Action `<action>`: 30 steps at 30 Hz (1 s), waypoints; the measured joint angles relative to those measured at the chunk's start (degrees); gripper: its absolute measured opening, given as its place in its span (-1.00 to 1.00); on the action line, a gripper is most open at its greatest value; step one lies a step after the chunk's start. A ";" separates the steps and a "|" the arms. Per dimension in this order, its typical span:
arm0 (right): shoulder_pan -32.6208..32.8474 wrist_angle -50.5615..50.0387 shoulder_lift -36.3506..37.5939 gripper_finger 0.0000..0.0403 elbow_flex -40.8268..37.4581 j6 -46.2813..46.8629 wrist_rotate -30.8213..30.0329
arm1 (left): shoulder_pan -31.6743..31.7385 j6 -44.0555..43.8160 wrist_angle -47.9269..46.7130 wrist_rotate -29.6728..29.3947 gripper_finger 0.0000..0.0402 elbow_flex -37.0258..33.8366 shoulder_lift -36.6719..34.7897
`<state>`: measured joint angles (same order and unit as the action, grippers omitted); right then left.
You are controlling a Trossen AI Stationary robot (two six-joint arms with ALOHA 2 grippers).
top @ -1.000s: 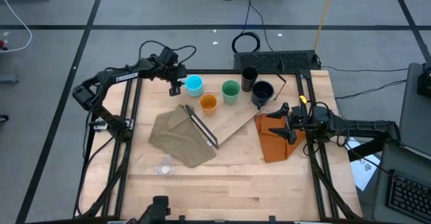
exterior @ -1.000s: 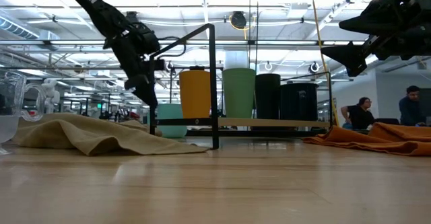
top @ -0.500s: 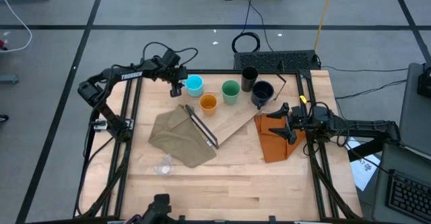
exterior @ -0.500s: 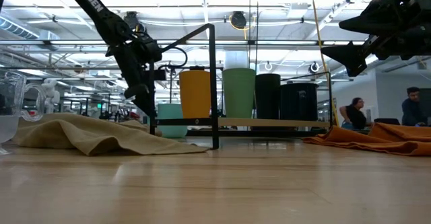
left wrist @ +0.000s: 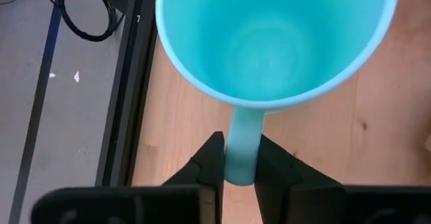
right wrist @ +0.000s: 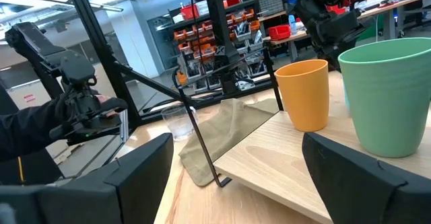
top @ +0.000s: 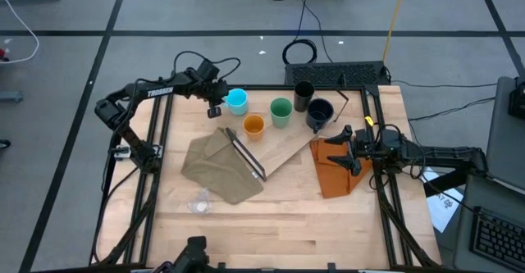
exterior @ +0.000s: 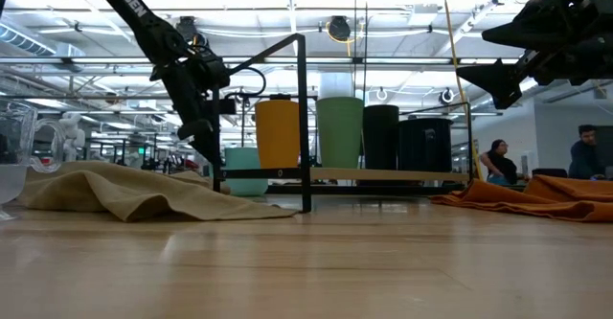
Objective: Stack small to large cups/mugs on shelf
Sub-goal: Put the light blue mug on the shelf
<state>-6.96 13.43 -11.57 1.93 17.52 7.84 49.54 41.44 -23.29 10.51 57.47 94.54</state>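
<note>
Left gripper [left wrist: 239, 167]: I see its two fingers pressed against either side of the cyan mug's handle, pinching it, at the table's far left.
Cyan mug [top: 237, 102]: upright on the bare table, just off the shelf's far-left corner; from my low view it sits behind the black frame [exterior: 303, 118].
Right gripper [top: 338, 149]: fingers spread wide and holding nothing, hovering above the orange cloth [top: 335, 173] on the right side.
Shelf [top: 283, 147]: the pale board lies diagonally mid-table, frame end resting on the olive-tan cloth [top: 220, 166].
Orange cup [top: 253, 125]: upright on the board.
Green cup [top: 281, 111]: beside the orange cup; whether it stands on the board's edge I cannot quite tell.
Black tumbler [top: 303, 95] and dark mug [top: 319, 113]: close together at the far edge, right of the green cup.
Clear cup [top: 199, 201]: alone on the near left, well apart from the others.
</note>
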 joint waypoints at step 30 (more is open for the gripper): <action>0.00 -0.09 -0.02 0.60 -0.02 2.64 0.02 | -4.15 -8.61 -7.30 -11.43 -0.75 0.02 -12.75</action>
<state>-6.96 13.34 -11.60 1.91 20.16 7.86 45.39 32.84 -30.59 -0.93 57.49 81.79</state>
